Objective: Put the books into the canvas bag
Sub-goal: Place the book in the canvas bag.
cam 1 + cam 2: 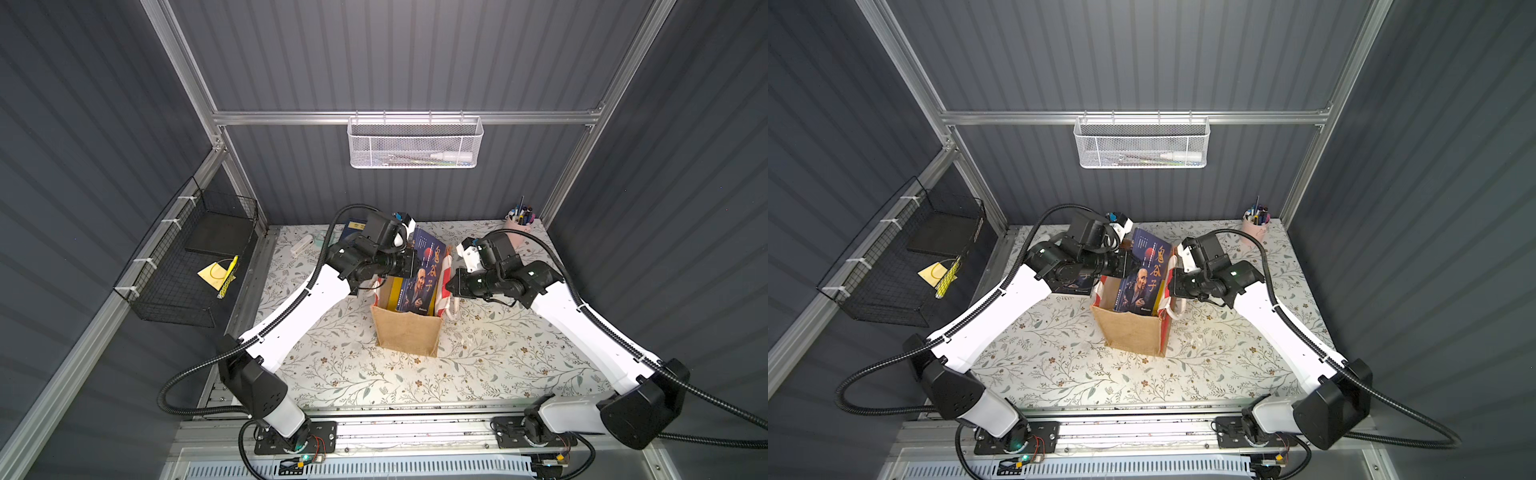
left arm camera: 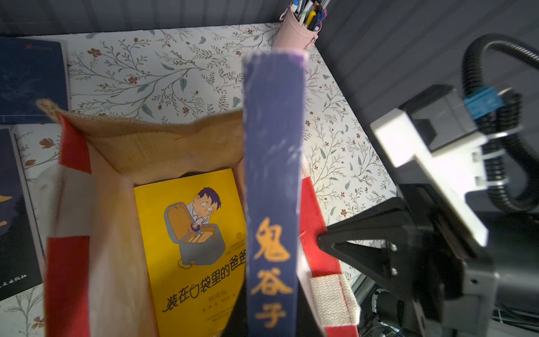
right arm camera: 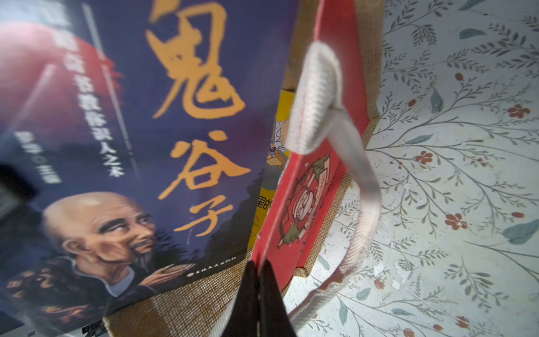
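The canvas bag (image 1: 405,334) (image 1: 1129,332) stands mid-table with its mouth open. My left gripper (image 1: 411,266) (image 2: 272,321) is shut on a dark blue book with an old man's portrait (image 1: 419,274) (image 1: 1144,274) (image 3: 145,146). This book stands upright, its lower end inside the bag and its spine (image 2: 272,175) facing the left wrist camera. A bright yellow book (image 2: 192,233) (image 3: 284,99) lies inside the bag. My right gripper (image 1: 446,286) (image 3: 258,268) is shut on the rim of the bag's red-and-white side panel (image 3: 309,204), beside a white handle (image 3: 318,96).
More navy books (image 2: 29,78) (image 2: 14,218) lie on the floral table behind the bag, partly under the left arm. A pink pen cup (image 1: 519,222) stands at the back right. A white mesh basket (image 1: 413,143) hangs on the back wall, a black wire basket (image 1: 187,266) on the left.
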Controlling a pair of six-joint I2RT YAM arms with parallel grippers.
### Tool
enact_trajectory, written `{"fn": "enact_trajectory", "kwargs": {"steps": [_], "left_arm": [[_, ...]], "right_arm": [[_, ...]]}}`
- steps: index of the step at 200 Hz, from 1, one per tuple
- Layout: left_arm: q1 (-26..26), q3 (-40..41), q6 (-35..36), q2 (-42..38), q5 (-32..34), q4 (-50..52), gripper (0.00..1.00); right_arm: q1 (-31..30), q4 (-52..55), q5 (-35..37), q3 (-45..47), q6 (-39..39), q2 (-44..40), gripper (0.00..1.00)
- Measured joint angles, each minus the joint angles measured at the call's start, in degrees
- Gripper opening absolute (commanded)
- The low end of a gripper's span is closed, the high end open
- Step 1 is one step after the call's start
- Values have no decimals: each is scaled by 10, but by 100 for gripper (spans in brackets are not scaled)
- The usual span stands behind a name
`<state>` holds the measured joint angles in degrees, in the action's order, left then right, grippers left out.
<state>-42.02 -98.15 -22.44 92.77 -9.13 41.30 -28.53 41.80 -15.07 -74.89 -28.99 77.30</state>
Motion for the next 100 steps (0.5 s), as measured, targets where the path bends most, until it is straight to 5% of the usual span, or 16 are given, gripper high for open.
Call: {"fn": "enact_trajectory", "kwargs": {"steps": [100], "left_arm": [[-4,-26,-33,52,136,104,0]], "right_arm": [[4,-19,-29,12,4,-3,0]]}}
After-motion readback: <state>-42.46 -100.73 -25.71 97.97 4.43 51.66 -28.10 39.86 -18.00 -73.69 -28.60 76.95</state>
